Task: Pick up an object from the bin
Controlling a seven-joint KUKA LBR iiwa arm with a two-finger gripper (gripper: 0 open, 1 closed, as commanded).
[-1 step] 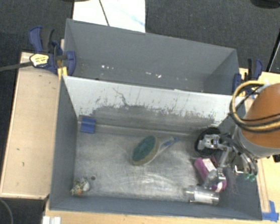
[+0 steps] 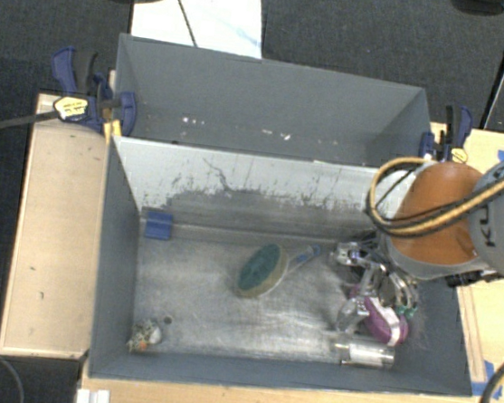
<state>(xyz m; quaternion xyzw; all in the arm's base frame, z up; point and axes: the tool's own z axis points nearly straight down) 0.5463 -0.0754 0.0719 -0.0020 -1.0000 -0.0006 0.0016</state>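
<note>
My gripper [image 2: 360, 302] hangs low at the right side of the bin, its metal fingers pointing down. Right beside it, on its right, lies a small purple object [image 2: 384, 324] that touches or sits just under the fingers; whether it is gripped is unclear. A pale silvery tube [image 2: 363, 353] lies flat on the floor just in front of the gripper, near the front wall. A green oval brush with a thin handle [image 2: 261, 269] rests on the floor in the middle, well to the left of the gripper.
A small blue block [image 2: 158, 226] sits against the back left corner of the floor. A little crumpled multicoloured thing [image 2: 147, 335] lies in the front left corner. The arm's orange cover and cables hang over the right wall.
</note>
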